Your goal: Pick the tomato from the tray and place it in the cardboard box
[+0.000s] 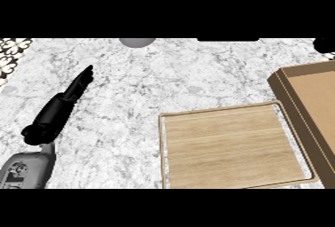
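A wooden tray (167, 150) lies on the marble counter at the lower right, and its surface shows nothing on it. The cardboard box (307, 95) stands at the right edge, just beyond the tray's right side, partly cut off by the view. No tomato shows anywhere. My left hand (77, 86) stretches up the left side of the counter with straight fingers, well away from the tray and holding nothing. My right hand shows nowhere in the head view.
A grey round object (137, 42) sits at the counter's far edge, top centre. A patterned tile strip (9, 55) borders the counter at the upper left. A dark shape (325, 44) shows at the top right corner.
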Controlling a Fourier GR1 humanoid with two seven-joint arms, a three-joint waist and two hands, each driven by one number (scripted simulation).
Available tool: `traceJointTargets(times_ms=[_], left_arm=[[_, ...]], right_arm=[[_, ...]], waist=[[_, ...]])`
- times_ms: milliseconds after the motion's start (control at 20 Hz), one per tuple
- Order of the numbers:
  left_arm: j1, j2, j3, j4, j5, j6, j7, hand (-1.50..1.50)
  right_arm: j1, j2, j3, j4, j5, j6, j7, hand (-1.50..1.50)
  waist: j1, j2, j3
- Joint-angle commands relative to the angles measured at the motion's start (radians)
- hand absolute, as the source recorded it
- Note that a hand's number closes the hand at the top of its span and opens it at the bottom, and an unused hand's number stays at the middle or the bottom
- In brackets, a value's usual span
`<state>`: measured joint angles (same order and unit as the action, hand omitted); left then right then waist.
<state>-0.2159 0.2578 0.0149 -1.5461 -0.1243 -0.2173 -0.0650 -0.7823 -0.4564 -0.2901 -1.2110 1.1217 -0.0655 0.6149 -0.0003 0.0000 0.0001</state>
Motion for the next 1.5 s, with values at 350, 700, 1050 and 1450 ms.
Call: traceJointTargets(times_ms=[350, 700, 1050, 1450], left_arm=[[0.021, 0.004, 0.008, -0.018, 0.005, -0.022, 0.003, 0.00], [0.059, -0.007, -0.007, -0.028, -0.036, -0.006, -0.048, 0.00], [-0.016, -0.008, 0.034, -0.004, 0.006, -0.025, 0.012, 0.00], [0.014, -0.012, 0.025, -0.032, 0.000, -0.024, 0.034, 0.00]], right_arm=[[0.025, -0.234, -0.135, 0.265, -0.144, 0.328, -0.113, 1.50], [0.101, -0.307, -0.147, 0.418, -0.193, 0.414, -0.274, 1.50], [0.183, -0.341, -0.170, 0.456, -0.278, 0.533, -0.425, -1.50], [0.104, -0.229, -0.446, 0.354, -0.541, 0.272, -0.576, -1.50]], waist=[[0.008, 0.001, 0.000], [0.013, 0.003, 0.000], [0.003, 0.002, 0.000], [-0.011, -0.009, 0.005]])
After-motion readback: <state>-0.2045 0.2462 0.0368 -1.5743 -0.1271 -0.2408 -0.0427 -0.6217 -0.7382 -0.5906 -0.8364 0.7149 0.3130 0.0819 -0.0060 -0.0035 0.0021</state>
